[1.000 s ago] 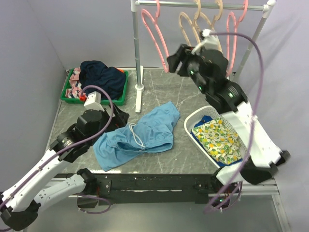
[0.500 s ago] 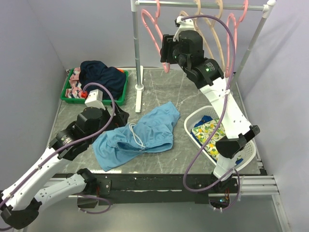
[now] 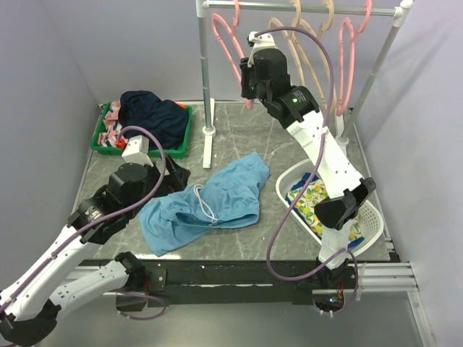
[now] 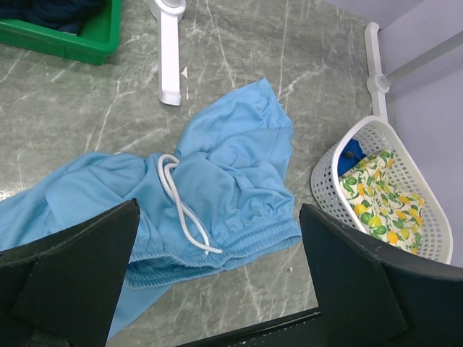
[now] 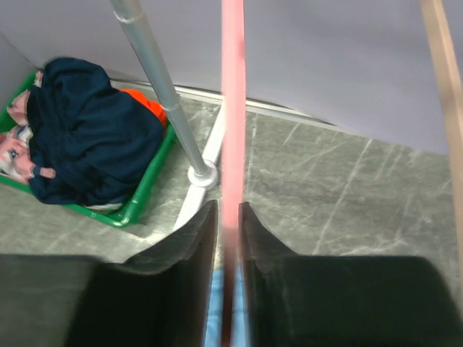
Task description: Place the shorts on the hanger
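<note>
Several hangers hang hook-up; shorts (image 3: 233, 189) lie lengthwise near-left to far-right.

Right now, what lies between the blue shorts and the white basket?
Only bare table separates shorts from basket, clearest in the left wrist view.

Between the right jaws the hanger (image 5: 232, 144) is only a blurred pink bar, cut off top and bottom, contact unclear, and the left jaws hide the lower edge of the shorts (image 4: 224, 181).

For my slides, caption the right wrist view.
Right gripper straddles the thin pink plastic hanger; a green plastic tray of dark navy clothing sits beyond.
</note>
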Robot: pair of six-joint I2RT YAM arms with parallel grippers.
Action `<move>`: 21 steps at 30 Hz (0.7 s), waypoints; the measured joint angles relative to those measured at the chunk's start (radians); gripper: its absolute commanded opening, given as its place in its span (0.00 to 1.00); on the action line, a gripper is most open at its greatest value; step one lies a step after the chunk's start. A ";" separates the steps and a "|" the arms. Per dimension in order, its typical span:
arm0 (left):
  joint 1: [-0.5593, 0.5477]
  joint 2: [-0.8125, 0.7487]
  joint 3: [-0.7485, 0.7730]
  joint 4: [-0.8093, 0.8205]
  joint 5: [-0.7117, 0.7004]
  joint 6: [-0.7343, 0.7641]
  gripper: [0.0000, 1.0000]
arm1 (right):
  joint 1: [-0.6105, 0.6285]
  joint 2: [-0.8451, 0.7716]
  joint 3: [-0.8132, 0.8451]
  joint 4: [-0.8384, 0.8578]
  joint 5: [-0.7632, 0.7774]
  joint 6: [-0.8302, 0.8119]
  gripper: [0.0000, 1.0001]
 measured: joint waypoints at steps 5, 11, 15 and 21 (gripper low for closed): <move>0.000 -0.016 -0.021 0.002 0.000 -0.001 0.99 | 0.000 0.000 0.000 0.009 0.020 -0.014 0.00; 0.000 -0.018 -0.042 0.000 0.001 -0.003 0.99 | 0.000 -0.005 0.000 0.009 0.044 -0.030 0.00; 0.000 -0.018 -0.048 0.003 0.001 -0.003 0.99 | 0.000 -0.040 -0.026 0.024 0.056 -0.031 0.00; 0.001 -0.018 -0.070 0.002 0.002 -0.008 0.99 | 0.000 -0.080 -0.030 0.038 0.061 -0.030 0.00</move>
